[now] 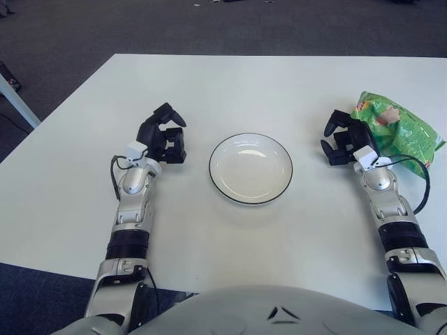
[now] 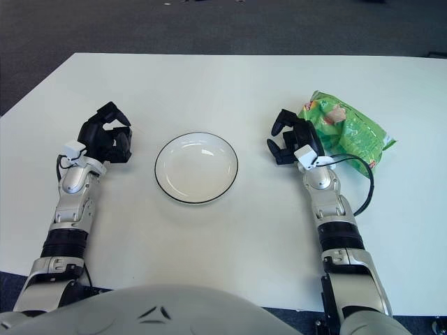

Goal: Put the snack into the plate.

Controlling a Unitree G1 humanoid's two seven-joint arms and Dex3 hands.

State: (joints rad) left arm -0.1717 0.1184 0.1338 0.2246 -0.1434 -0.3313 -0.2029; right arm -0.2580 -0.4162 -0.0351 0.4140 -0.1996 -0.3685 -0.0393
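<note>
A green snack bag lies on the white table at the right. A white plate with a dark rim sits empty at the middle of the table. My right hand rests on the table just left of the bag, between bag and plate, fingers relaxed and holding nothing; its back is close against the bag's left edge. My left hand rests on the table left of the plate, fingers loosely curled and empty. In the right eye view the bag shows right of my right hand.
The white table stretches wide behind the plate. A black cable loops from my right wrist beside the bag. Dark carpet lies beyond the table's far edge.
</note>
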